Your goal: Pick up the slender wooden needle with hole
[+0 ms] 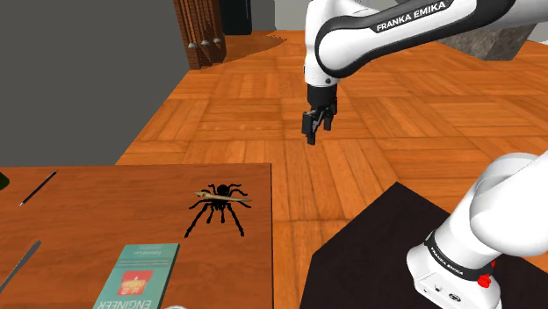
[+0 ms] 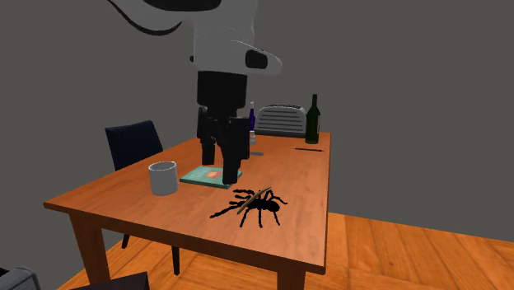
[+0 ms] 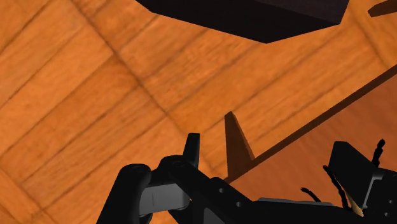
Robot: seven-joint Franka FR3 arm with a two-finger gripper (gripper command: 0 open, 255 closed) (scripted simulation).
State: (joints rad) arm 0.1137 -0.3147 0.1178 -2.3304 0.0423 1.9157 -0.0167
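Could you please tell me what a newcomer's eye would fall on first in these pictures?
A big black spider sits on the table near its edge at the shoulder view's right, with a thin wooden needle lying across its back. The black gripper hangs open over the floor beyond that edge.

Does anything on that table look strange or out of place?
Yes: a big black spider sits on the table, and the slender wooden needle lies across its back instead of flat on the wood.
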